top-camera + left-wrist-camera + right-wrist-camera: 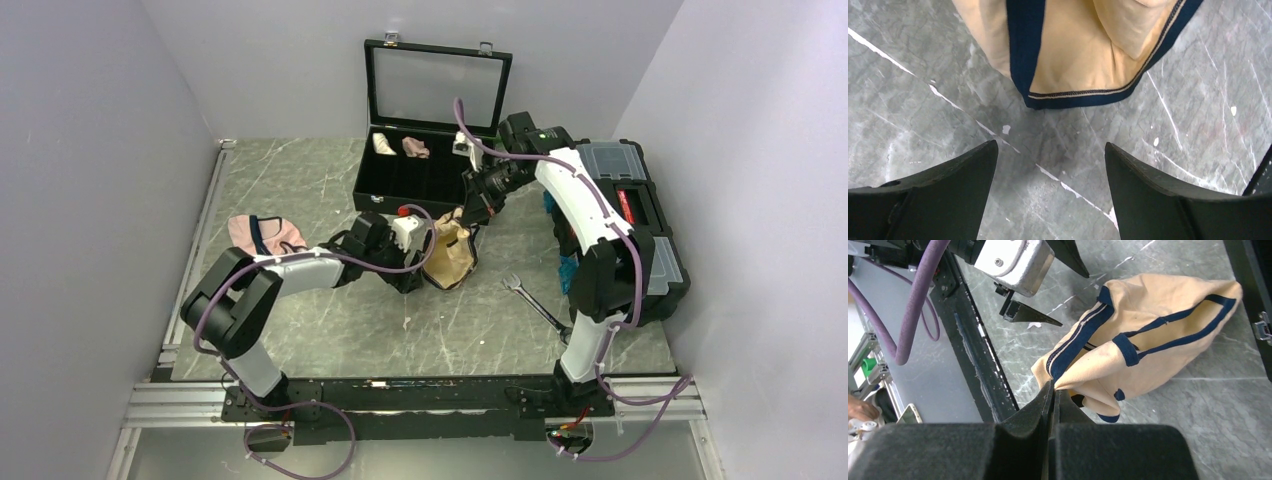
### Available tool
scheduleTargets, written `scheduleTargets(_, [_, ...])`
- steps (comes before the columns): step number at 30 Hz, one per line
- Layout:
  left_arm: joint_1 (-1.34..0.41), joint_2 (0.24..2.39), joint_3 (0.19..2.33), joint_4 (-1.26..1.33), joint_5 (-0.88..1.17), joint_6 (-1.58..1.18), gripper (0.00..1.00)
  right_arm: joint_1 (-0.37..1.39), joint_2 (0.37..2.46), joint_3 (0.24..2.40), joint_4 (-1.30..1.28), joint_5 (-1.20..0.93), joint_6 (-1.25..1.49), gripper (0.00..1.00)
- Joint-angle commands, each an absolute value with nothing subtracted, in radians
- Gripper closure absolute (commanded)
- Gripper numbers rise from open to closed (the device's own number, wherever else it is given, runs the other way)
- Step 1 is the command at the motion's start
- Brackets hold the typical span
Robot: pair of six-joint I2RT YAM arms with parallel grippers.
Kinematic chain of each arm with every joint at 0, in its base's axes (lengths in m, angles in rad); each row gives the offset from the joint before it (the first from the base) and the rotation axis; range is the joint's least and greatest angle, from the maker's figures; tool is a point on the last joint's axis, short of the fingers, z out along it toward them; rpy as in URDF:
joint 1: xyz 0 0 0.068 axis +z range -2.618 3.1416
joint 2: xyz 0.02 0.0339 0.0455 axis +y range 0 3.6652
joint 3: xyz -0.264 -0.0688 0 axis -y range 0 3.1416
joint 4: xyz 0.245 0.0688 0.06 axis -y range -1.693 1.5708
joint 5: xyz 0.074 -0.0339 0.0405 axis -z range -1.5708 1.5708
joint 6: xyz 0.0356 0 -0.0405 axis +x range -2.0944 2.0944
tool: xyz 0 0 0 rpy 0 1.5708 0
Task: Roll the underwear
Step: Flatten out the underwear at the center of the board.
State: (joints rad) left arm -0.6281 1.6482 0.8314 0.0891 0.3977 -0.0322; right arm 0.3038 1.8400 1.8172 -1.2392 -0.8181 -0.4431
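The tan-beige underwear [452,255] with dark navy edging lies bunched on the grey marbled table [300,180] in front of the black case. My right gripper [1054,389] is shut on an edge of the underwear [1148,340] and holds that end up. My left gripper [1050,150] is open and empty, low over the table, with the navy hem of the underwear [1078,70] just beyond its fingertips. In the top view the left gripper [418,268] sits at the underwear's left side and the right gripper [468,215] at its far end.
An open black compartment case [420,175] with a cream roll [382,143] and a pink roll [415,148] stands at the back. Pink underwear [262,235] lies at the left. A wrench [535,300] and a black toolbox [640,215] are at the right.
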Motion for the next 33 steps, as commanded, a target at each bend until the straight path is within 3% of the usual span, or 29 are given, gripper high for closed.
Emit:
scheduleTargets(1, [-0.633, 1.684, 0.879, 0.175, 0.373, -0.102, 0.17, 0.271, 1.828, 1.813, -1.195, -0.803, -0.414, 1.00])
scheduleTargets(8, [-0.632, 1.767, 0.943, 0.219, 0.392, -0.134, 0.26, 0.253, 1.832, 1.811, -1.203, -0.813, -0.420, 1.00])
scheduleTargets(18, [-0.633, 1.869, 0.991, 0.237, 0.389, -0.190, 0.50, 0.233, 1.827, 1.811, -1.210, -0.818, -0.422, 1.00])
scheduleTargets(21, [-0.625, 1.875, 0.988, 0.220, 0.360, -0.188, 0.66, 0.227, 1.829, 1.812, -1.217, -0.810, -0.425, 1.00])
scheduleTargets(25, [-0.563, 1.867, 1.032, 0.141, 0.400, -0.158, 0.99, 0.212, 1.814, 1.796, -1.205, -0.717, -0.414, 1.00])
scheduleTargets(33, [-0.439, 1.739, 1.170, -0.166, 0.471, -0.014, 1.00, 0.212, 1.801, 1.761, -1.174, -0.275, -0.390, 1.00])
